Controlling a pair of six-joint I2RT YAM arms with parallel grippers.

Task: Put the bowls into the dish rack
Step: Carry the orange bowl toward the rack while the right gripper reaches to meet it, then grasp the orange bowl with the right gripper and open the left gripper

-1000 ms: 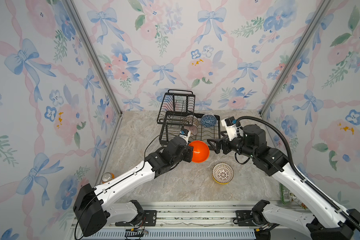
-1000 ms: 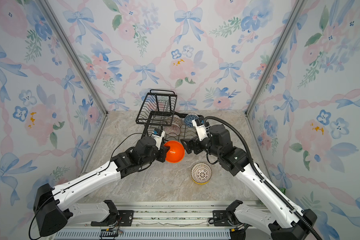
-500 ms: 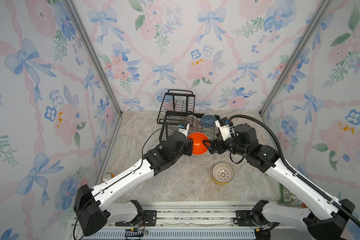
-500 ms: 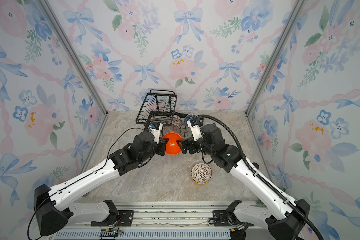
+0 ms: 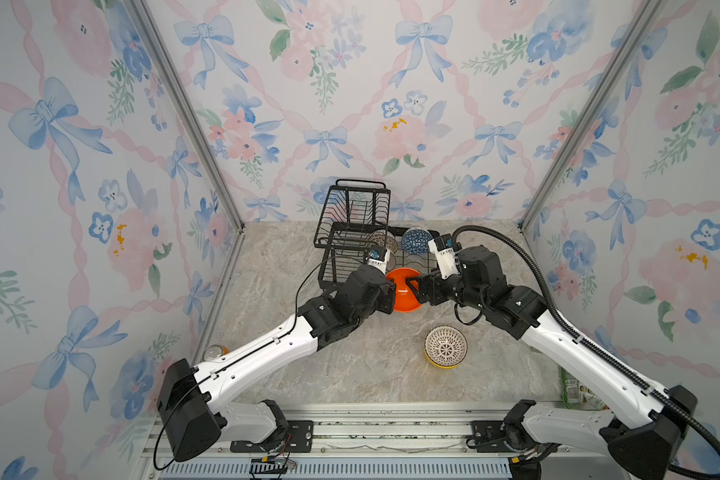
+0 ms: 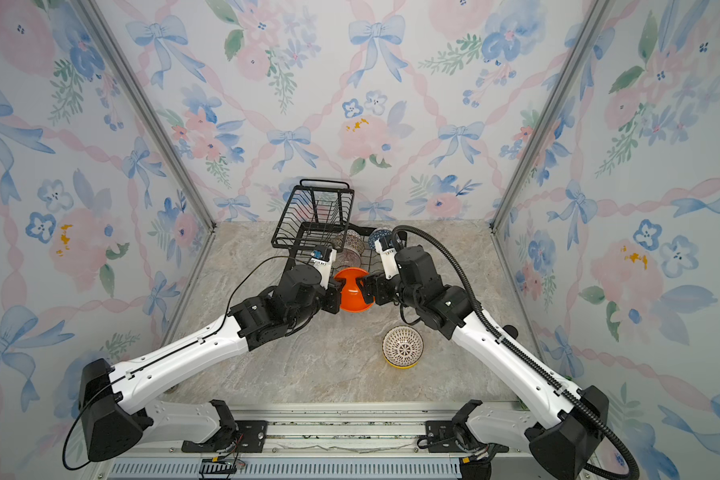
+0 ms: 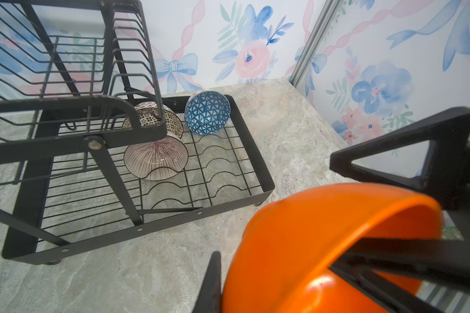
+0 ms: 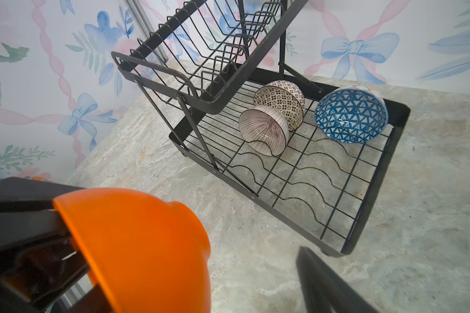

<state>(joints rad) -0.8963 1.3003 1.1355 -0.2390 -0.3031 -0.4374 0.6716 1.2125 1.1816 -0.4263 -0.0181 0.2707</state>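
Top views, orange bowl: the plain orange bowl (image 5: 406, 297) is held tipped just in front of the dish rack (image 5: 329, 257), between the two arms.
Top views, left claw: the left claw (image 5: 389, 291) is pressed together on the bowl's rim.
Top views, right claw: the right claw (image 5: 416, 292) is spread at the bowl's opposite side. Whether it touches the bowl cannot be told.
Top views, rest: the lattice bowl (image 5: 445, 344) sits nested in the yellow bowl (image 5: 443, 365) on the surface (image 5: 350, 374), well apart from the rack.
Left wrist view: one finger runs inside the orange wall. The black-and-white bowl (image 7: 152, 119), pink-striped bowl (image 7: 155, 160) and blue bowl (image 7: 206, 112) lie tipped in the lower tray, and the wavy slots nearer the camera are free.
Right wrist view: the orange bowl (image 8: 147, 244) fills the near corner, gripped by its edge. One right finger (image 8: 323, 279) stands clear of it.
Handling: it looks light, stiff and glossy, so probably slippery. A single rim pinch may let it swing.
Hold: taking the wall just under the rim, one pad inside and one outside, looks safest.
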